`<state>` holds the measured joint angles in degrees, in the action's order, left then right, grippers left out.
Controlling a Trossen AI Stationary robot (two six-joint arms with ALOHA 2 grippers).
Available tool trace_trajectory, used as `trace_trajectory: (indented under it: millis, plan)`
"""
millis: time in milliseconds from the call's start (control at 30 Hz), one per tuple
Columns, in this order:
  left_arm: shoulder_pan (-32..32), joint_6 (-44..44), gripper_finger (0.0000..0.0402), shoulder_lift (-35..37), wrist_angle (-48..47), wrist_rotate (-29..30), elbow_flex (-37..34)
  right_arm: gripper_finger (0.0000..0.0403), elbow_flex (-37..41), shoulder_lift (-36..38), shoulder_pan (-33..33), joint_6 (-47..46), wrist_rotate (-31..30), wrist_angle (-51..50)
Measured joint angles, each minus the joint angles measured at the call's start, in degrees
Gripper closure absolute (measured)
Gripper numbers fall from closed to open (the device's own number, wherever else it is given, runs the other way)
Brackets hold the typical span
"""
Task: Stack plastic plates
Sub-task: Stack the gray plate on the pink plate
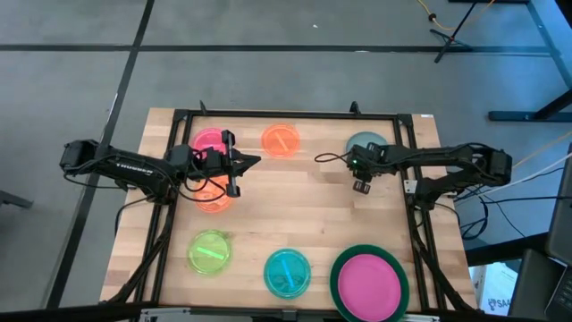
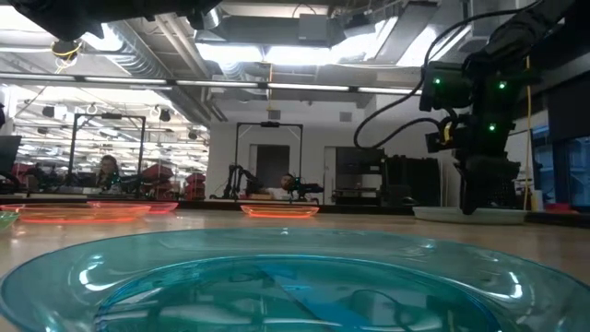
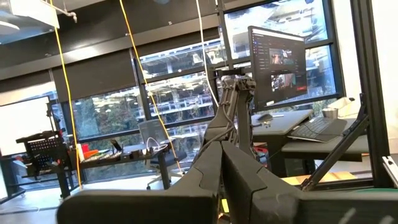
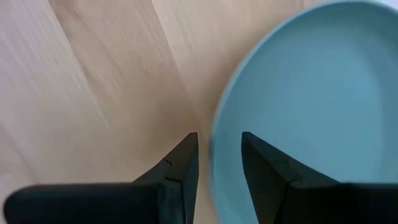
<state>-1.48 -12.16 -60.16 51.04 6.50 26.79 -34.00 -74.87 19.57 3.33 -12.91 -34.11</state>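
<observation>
My right gripper (image 4: pixel 219 140) points straight down at the near-left rim of the grey-blue plate (image 1: pixel 366 143), which lies flat near the table's far right. It is open, with one finger over the wood and one over the plate. My left gripper (image 1: pixel 254 162) hangs level above the table, pointing right, shut and empty, between a translucent pink plate (image 1: pixel 210 141) and an orange-pink plate (image 1: pixel 214 199). An orange plate (image 1: pixel 280 139), a yellow-green plate (image 1: pixel 209 252) and a cyan plate (image 1: pixel 287 272) lie flat on their own. The magenta plate (image 1: pixel 368 284) sits inside the dark green plate (image 1: pixel 340 268). My right gripper comes from above with its fingers on either side of the grey-blue plate's rim (image 4: pixel 214 162), one finger (image 4: pixel 183 162) outside and one inside. I cannot tell whether either finger touches the plate, which lies flat on the table.
A black frame (image 1: pixel 286 114) runs round the wooden table (image 1: pixel 304 206). Bare wood lies in the middle, between the two arms. In the low view the cyan plate (image 2: pixel 277 277) fills the foreground. People sit at desks far behind the table.
</observation>
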Motion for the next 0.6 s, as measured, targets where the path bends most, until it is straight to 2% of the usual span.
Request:
trace_trajectory:
  millis: [167,367,467,600]
  plan:
    - [0.0,0.0,0.0395,0.0,0.0,0.0,0.0,0.0292,0.0,-0.9,0.0,0.0,0.0,0.6]
    - [0.0,0.0,0.0395,0.0,0.0,0.0,0.0,0.0295,-0.1,-5.4,-0.1,1.4,-0.9,1.4]
    - [0.0,0.0,0.0395,0.0,0.0,0.0,0.0,0.0319,-0.3,-6.0,-0.1,1.7,-1.0,1.4]
    - [0.0,0.0,0.0395,0.0,0.0,0.0,0.0,0.0379,-0.6,-6.1,-0.1,3.0,-0.8,1.1]
